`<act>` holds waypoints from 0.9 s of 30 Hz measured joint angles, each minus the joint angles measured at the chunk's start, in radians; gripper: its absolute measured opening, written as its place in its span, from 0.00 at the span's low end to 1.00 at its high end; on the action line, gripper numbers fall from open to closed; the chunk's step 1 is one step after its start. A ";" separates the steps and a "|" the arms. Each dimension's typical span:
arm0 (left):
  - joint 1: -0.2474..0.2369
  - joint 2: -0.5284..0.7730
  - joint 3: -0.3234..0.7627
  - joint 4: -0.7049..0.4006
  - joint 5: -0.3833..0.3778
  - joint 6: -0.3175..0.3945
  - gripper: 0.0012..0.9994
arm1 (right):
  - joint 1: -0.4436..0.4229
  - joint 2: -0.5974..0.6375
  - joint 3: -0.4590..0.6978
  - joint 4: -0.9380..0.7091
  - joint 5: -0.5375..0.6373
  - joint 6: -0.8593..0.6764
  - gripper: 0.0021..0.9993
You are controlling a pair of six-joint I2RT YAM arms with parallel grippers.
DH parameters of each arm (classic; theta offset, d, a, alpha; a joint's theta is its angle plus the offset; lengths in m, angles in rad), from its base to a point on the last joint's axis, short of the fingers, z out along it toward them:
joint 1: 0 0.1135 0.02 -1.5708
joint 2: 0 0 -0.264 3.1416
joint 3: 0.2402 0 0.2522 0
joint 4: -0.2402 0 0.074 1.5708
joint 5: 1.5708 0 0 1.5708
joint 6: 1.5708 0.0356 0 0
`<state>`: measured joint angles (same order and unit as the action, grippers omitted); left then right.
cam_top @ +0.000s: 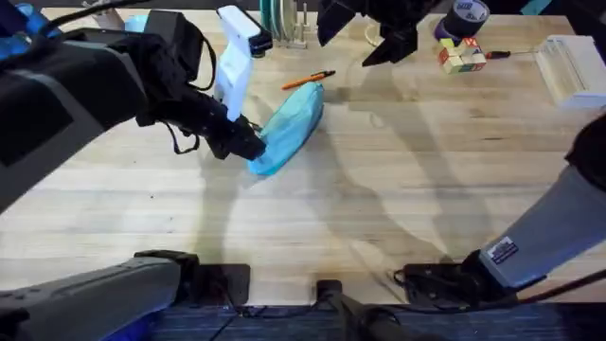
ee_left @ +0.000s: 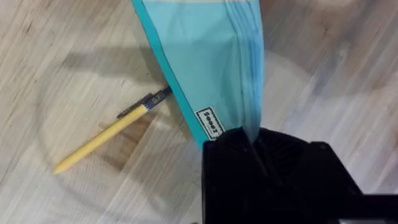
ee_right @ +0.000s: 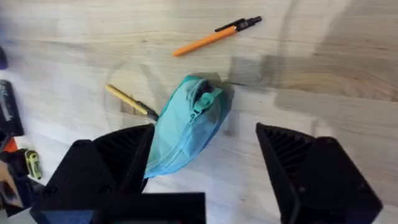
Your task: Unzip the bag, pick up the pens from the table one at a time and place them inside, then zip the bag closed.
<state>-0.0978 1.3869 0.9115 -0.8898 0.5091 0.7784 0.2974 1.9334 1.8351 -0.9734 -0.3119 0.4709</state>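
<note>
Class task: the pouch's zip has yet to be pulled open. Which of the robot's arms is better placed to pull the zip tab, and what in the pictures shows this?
Probably the right. The left gripper is clamped on one end of the turquoise pouch, steadying it. The right gripper is open above the pouch, with the zip tab ahead of its fingers.

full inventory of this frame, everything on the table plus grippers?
bag: 1, light blue, left of table centre, one end pinched by the left fingers.
orange pen: 1, orange with black end, just beyond the bag.
yellow pen: 1, yellow with black end, beside the bag, tip under its edge.
tape roll: 1, dark, far right.
cube: 1, multicoloured, by the tape roll.
clear box: 1, pale, far right edge.
table: 1, light wood.
left gripper: black, shut on the bag's near end.
right gripper: black, open above the bag.
</note>
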 joint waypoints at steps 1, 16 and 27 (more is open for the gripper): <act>0.000 0.000 0.000 0.000 0.000 0.000 0.04 | 0.000 0.004 0.000 0.002 0.000 0.000 1.00; 0.000 0.000 0.000 0.000 0.000 0.000 0.04 | 0.000 0.010 0.000 0.021 0.000 0.028 1.00; 0.000 0.000 0.000 0.000 0.000 0.000 0.04 | 0.006 0.010 0.000 0.021 0.002 0.157 1.00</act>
<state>-0.0978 1.3869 0.9115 -0.8898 0.5091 0.7784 0.3036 1.9430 1.8355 -0.9524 -0.3098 0.6284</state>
